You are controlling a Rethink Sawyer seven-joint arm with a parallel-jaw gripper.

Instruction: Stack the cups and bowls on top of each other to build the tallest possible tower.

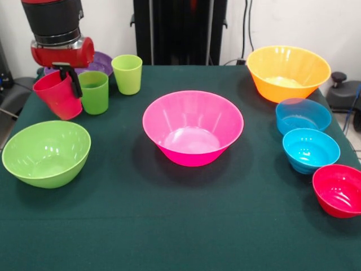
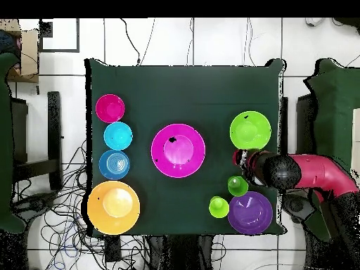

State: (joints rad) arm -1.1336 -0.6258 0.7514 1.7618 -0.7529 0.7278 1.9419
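Gripping the rim of the tilted red cup (image 1: 56, 95), the gripper (image 1: 72, 80) has one dark finger inside it and hangs left of and behind the pink bowl (image 1: 192, 127) in the front view. Behind that cup is the green cup (image 1: 94, 92), with the lime cup (image 1: 127, 74) just beyond. Right of the pink bowl curve the orange bowl (image 1: 288, 72), blue bowl (image 1: 303, 116), turquoise bowl (image 1: 311, 149) and small red bowl (image 1: 339, 190)

Overhead, the gripper (image 2: 245, 159) sits right of the pink bowl (image 2: 178, 150), between the lime-green bowl (image 2: 249, 130) and purple bowl (image 2: 249, 212), above the counter (image 2: 176, 91)

Arm lowered, gripper (image 1: 72, 81) fingers pinching red cup (image 1: 56, 95) rim
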